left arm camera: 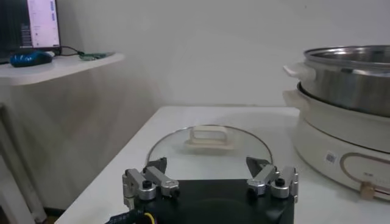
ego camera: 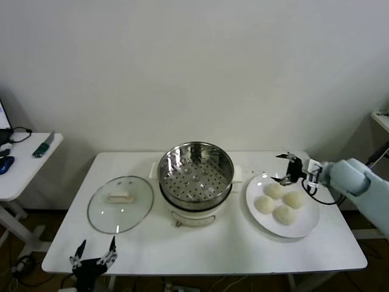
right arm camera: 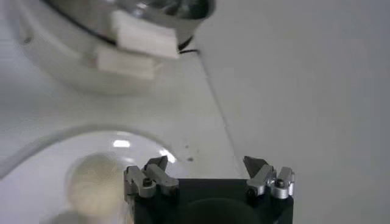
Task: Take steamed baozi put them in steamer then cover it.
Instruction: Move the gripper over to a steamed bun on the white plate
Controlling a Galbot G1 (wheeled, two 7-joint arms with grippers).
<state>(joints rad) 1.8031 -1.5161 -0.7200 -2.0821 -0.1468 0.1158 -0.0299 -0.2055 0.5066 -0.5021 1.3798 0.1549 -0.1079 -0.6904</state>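
Observation:
Several cream-white baozi (ego camera: 280,203) lie on a white plate (ego camera: 307,227) at the table's right. The shiny steamer (ego camera: 196,175) stands empty on its white pot base at the table's middle. The glass cover (ego camera: 120,203) with a cream handle lies flat on the table to the steamer's left. My right gripper (ego camera: 285,168) is open, well above the plate's far edge, behind the buns; its wrist view shows one baozi (right arm camera: 92,181) and the open gripper (right arm camera: 206,164). My left gripper (ego camera: 92,253) is open and empty at the table's front left edge, facing the cover (left arm camera: 210,141) in its wrist view.
A white side table (ego camera: 24,164) with small items stands at the far left. A wall rises close behind the table. Another surface's edge (ego camera: 381,118) shows at the far right.

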